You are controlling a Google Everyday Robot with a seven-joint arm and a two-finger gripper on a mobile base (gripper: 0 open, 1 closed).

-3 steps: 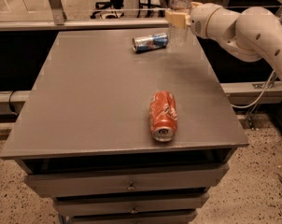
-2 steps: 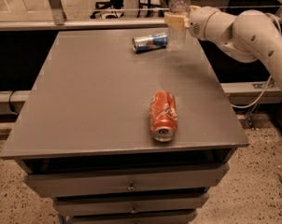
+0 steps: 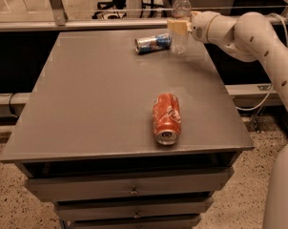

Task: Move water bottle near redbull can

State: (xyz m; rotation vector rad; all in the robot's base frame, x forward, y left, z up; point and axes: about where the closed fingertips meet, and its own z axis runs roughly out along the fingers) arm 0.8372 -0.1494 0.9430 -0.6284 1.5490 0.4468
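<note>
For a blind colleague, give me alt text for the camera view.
The gripper is releasing an upright bottle at the far edge of the table, beside a Redbull can on its side. A red soda can lies nearer the front.

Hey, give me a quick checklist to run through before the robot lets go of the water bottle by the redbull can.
1. Grip: pincer opening around water bottle, at far edge of table: ok.
2. Pose: water bottle upright: ok.
3. Goal: water bottle beside redbull can, which lies on its side: ok.
4. Support: bottle base resting on table: cannot tell.
5. Clearance: orange soda can well away from release spot: ok.
</note>
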